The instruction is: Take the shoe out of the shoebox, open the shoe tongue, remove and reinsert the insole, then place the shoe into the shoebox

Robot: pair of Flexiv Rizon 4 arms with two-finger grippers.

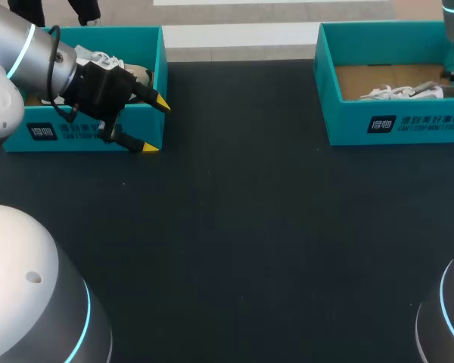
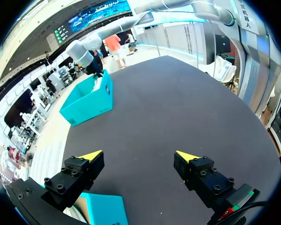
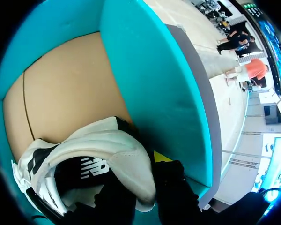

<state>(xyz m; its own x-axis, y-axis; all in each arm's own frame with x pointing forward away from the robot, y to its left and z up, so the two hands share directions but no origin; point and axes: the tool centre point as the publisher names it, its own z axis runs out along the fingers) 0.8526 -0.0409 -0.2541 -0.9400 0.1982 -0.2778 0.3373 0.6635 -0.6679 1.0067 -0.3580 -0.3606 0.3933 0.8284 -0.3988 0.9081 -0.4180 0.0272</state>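
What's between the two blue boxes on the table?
Just bare black tabletop between the left teal cardboard shoebox and the right teal cardboard shoebox; the head view shows it.

The dark table (image 1: 234, 227) carries two teal boxes: the left shoebox (image 1: 147, 125) far left, the right shoebox (image 1: 348, 125) far right.

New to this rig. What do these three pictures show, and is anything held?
Two robot arms are at a dark table. The head view looks down from above; each round picture comes from a camera on one arm's wrist. The teal left shoebox holds the left shoe, the right shoebox the right shoe, both white. The left gripper hangs open and empty by its box. The right gripper is down at the right shoe; whether it grips, I cannot tell.
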